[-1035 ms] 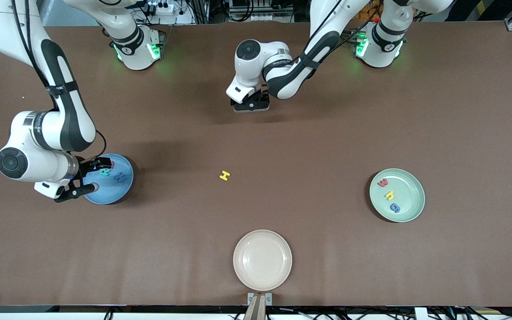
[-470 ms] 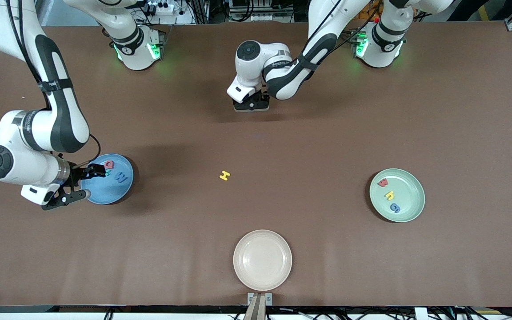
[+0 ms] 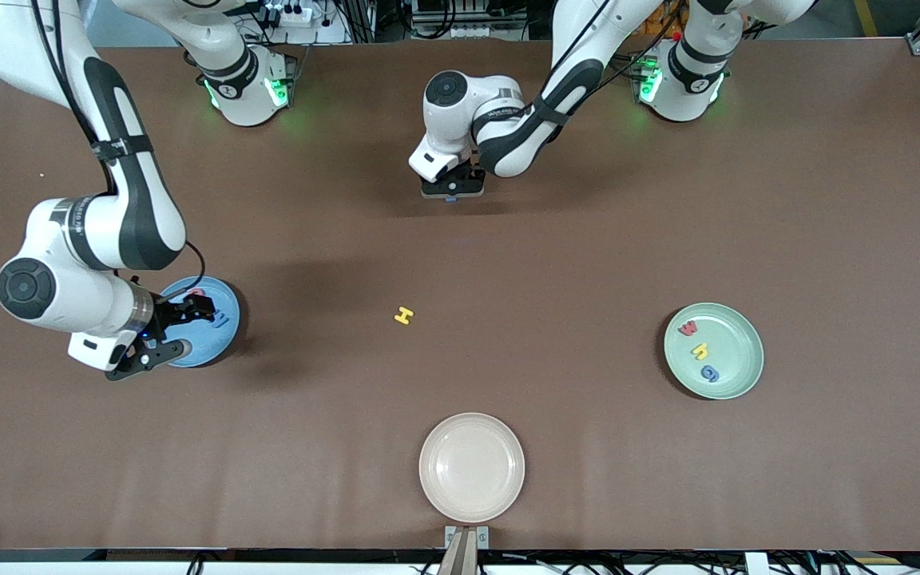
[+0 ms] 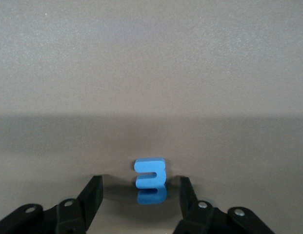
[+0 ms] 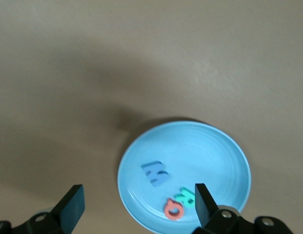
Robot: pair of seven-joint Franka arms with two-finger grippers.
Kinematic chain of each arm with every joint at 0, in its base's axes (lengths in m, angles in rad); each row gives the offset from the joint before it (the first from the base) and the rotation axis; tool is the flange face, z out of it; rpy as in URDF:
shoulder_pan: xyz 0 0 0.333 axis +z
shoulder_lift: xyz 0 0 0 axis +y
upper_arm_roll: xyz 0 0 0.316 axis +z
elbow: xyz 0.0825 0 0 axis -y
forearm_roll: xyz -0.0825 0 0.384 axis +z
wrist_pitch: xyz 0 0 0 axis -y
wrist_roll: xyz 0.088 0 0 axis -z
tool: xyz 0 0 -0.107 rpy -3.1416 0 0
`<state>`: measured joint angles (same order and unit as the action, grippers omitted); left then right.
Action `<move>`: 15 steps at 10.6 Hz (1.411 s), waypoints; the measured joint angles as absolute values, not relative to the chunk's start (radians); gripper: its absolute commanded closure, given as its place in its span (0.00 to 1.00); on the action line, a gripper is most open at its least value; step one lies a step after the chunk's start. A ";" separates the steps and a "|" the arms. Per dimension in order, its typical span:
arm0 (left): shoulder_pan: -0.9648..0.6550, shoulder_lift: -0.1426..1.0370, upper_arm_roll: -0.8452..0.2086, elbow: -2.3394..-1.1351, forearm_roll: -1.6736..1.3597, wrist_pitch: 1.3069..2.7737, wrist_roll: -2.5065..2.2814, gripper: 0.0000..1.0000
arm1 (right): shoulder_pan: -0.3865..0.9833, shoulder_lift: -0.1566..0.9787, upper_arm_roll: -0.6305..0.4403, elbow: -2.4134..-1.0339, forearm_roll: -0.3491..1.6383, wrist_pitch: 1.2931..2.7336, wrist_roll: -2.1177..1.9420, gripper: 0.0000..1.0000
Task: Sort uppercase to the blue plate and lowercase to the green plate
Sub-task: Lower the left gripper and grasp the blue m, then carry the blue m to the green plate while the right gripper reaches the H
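Observation:
My left gripper [image 4: 140,191] is down at the table between the two arm bases [image 3: 450,192]. It is open, and a blue lowercase m [image 4: 150,173] lies between its fingers [image 4: 92,194] with a gap on each side. My right gripper [image 5: 136,202] hangs open and holds nothing over the edge of the blue plate [image 5: 200,146]. That plate [image 3: 219,337] holds a blue M [image 5: 155,173], a teal R [image 5: 185,197] and a red Q [image 5: 173,209]. A yellow H [image 3: 403,315] lies alone mid-table. The green plate [image 3: 735,347] holds a red w [image 3: 688,327], a yellow h [image 3: 700,350] and a blue g [image 3: 710,372].
A cream plate [image 3: 471,467] with nothing in it sits near the table's front edge, nearer to the front camera than the yellow H. Bare brown tabletop [image 3: 556,263] stretches between the plates.
The left gripper's fingers have drawn in toward the blue m. The right arm swung a little off the blue plate and came back over its edge, open throughout.

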<state>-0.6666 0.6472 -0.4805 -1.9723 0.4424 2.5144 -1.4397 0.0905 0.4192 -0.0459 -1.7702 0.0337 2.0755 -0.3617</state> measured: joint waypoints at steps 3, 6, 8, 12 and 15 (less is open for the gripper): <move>-0.667 0.653 -0.481 -1.971 0.471 2.515 -1.441 0.55 | 0.090 0.419 -0.043 -1.770 0.039 2.130 -0.362 0.00; -0.666 0.649 -0.482 -1.964 0.473 2.513 -1.441 1.00 | 0.089 0.419 -0.044 -1.770 0.040 2.133 -0.362 0.00; -0.664 0.645 -0.482 -1.966 0.475 2.510 -1.441 1.00 | 0.089 0.419 -0.044 -1.769 0.040 2.128 -0.362 0.00; -0.597 0.606 -0.476 -1.945 0.488 2.457 -1.434 1.00 | 0.087 0.406 -0.045 -1.763 0.040 2.097 -0.362 0.00; -0.393 0.422 -0.490 -1.910 0.308 2.316 -1.127 1.00 | 0.098 0.403 -0.041 -1.752 0.042 2.098 -0.361 0.00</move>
<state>-0.3932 0.4223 -0.4902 -1.9098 0.3084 2.3165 -1.1270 0.0985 0.4029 -0.0413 -1.7520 0.0421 2.0982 -0.3614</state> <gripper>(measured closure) 0.727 0.000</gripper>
